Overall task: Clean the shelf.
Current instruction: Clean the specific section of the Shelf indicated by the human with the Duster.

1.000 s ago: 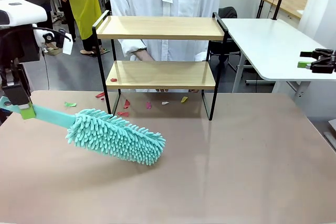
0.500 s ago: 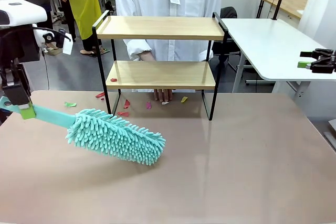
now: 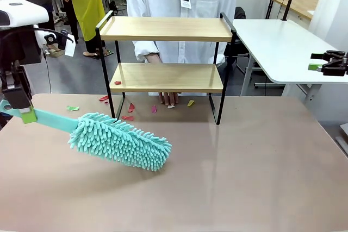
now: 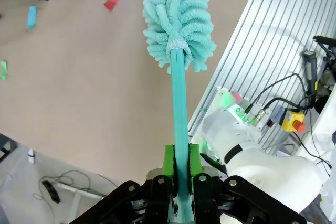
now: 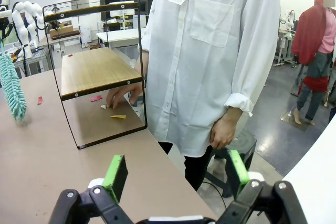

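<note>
While the duster (image 3: 119,140) is clamped by its handle in the closed left gripper (image 3: 27,114), its fluffy head is held low over the beige table (image 3: 255,161), just in front of the shelf (image 3: 166,29), which stands near the far edge. The right gripper (image 3: 325,63) is parked off to the side, jaws wide and empty. A person's hand (image 3: 169,98) is laid under the lower board among coloured scraps (image 3: 130,107) (a likely collision point); it could be struck, or the light frame tipped, by a careless sweep
</note>
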`<state>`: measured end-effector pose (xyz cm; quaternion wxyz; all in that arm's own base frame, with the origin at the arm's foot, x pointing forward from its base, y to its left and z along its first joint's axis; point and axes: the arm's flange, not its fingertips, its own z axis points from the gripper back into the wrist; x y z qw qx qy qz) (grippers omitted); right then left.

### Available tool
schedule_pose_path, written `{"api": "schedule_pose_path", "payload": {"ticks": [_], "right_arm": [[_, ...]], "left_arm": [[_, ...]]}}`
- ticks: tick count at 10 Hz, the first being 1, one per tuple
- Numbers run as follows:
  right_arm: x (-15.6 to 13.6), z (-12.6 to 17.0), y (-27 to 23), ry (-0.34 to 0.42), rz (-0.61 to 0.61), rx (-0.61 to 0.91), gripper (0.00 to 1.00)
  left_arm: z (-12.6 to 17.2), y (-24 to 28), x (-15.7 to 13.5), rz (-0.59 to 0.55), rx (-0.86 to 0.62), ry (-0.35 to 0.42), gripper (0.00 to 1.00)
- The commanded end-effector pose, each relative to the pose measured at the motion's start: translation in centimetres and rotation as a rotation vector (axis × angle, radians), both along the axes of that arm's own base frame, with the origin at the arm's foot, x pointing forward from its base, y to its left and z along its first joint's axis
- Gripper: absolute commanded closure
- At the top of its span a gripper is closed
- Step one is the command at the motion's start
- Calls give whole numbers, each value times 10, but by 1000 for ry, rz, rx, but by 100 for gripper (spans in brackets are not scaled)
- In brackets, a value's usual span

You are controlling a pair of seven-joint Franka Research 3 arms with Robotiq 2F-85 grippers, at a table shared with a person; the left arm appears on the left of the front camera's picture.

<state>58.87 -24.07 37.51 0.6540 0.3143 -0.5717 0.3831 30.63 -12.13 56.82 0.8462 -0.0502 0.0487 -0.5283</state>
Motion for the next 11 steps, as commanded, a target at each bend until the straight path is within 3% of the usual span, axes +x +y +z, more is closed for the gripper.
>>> {"api": "schedule_pose_path", "payload": {"ticks": [1,4,5,8,11], "right_arm": [[1,4,2,-5,-1,-6,0],[1,4,2,-5,-1,-6,0],[1,4,2,-5,-1,-6,0],[1,4,2,-5,-1,-6,0],[1,4,2,-5,-1,-6,0]], "left_arm": [[3,0,0,-5,-6,-1,87],[0,0,0,0,0,0,87],[-6,-12,8,15,-145,-22,87],[-31,-49,21,194,-366,-68,87],[-50,-94,15,446,-368,-139,87]]}}
